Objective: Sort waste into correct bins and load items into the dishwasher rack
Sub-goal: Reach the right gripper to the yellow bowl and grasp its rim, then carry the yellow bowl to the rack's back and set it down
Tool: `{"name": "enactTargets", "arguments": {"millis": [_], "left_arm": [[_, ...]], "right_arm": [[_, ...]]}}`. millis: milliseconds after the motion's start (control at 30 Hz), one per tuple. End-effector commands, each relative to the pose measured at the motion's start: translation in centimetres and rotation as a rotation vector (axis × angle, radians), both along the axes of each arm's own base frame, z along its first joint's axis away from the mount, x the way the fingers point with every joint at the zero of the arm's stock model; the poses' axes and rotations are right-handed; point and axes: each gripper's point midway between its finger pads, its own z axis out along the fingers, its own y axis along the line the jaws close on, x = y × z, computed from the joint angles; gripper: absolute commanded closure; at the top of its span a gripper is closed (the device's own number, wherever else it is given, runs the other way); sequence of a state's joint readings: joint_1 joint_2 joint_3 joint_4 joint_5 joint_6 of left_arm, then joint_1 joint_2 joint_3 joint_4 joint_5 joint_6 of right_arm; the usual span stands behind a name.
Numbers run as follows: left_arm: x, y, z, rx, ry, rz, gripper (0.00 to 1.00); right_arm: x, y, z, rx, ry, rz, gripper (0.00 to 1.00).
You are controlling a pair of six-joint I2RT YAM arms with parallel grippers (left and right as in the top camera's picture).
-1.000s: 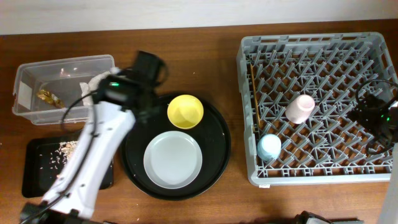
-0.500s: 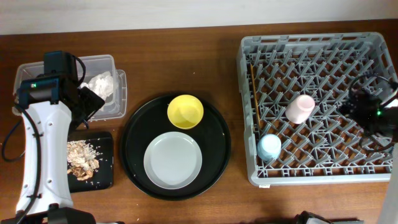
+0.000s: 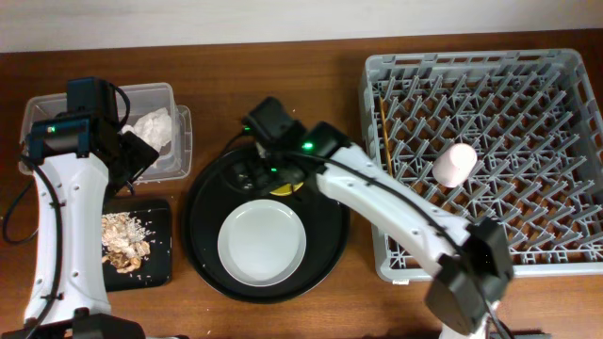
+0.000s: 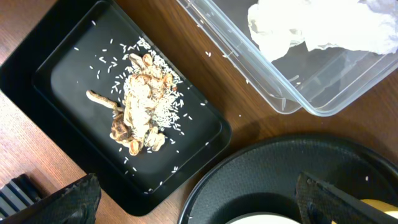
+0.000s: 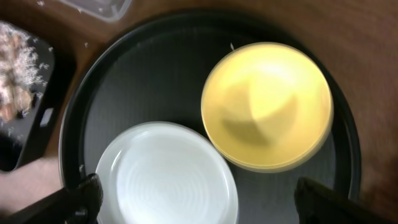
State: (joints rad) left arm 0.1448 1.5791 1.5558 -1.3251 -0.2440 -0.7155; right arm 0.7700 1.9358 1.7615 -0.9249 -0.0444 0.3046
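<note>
The right gripper (image 5: 198,202), jaws wide and empty, hovers over the large round black tray (image 3: 203,250), above its yellow bowl (image 5: 267,106) and pale grey round plate (image 3: 262,241). The left gripper (image 4: 199,205), equally wide and empty, hangs well to the left of that tray. It is near the shallow black rectangular tray (image 4: 62,62) of beige food scraps (image 4: 140,109) and the clear plastic tub (image 4: 249,68) holding a crumpled white napkin (image 4: 311,25).

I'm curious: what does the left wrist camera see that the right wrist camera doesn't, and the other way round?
Left wrist only: the crumpled white napkin in the clear tub, and the whole pile of food scraps in the shallow black tray. Right wrist only: the whole yellow bowl and most of the grey plate; the left view catches mere slivers. Both: the round black tray, plus part of the shallow tray and tub.
</note>
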Motion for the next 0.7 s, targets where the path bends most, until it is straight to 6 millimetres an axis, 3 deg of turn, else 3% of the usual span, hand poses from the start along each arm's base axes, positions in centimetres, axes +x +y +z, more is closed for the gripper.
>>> {"name": "enactTargets", "arguments": {"millis": [0, 100, 200, 267, 333, 367, 433, 533, 667], "left_arm": [[-0.1, 0.5, 0.7, 0.022, -0.017, 0.004, 0.01], [-0.1, 0.5, 0.7, 0.022, -0.017, 0.004, 0.01], [-0.1, 0.5, 0.7, 0.022, -0.017, 0.004, 0.01], [-0.1, 0.5, 0.7, 0.022, -0.017, 0.004, 0.01], [-0.1, 0.5, 0.7, 0.022, -0.017, 0.004, 0.01], [-0.1, 0.5, 0.7, 0.022, -0.017, 0.004, 0.01], [-0.1, 0.5, 0.7, 0.022, -0.017, 0.004, 0.01], [-0.1, 0.5, 0.7, 0.022, -0.017, 0.004, 0.01], [-0.1, 0.5, 0.7, 0.021, -0.017, 0.004, 0.01]], "right_arm": [[2.5, 1.5, -0.8, -0.056, -0.037, -0.003, 0.01], [3.3, 2.6, -3.9, -0.072, -0.011, 0.004, 0.0], [4.0, 3.7, -4.6, -0.042, -0.026, -0.024, 0.07], [4.7, 3.7, -5.8, -0.051, -0.037, -0.113, 0.2], [4.8, 3.9, -7.4, -0.08, -0.033, -0.114, 0.25], [4.7, 4.1, -8.9, -0.096, -0.018, -0.11, 0.34], [4.5, 4.2, -10.2, -0.113, -0.003, -0.106, 0.41], [4.7, 3.9, -10.8, -0.134, -0.014, -0.162, 0.57], [4.4, 3.5, -11.7, -0.155, 0.0, -0.17, 0.69]]}}
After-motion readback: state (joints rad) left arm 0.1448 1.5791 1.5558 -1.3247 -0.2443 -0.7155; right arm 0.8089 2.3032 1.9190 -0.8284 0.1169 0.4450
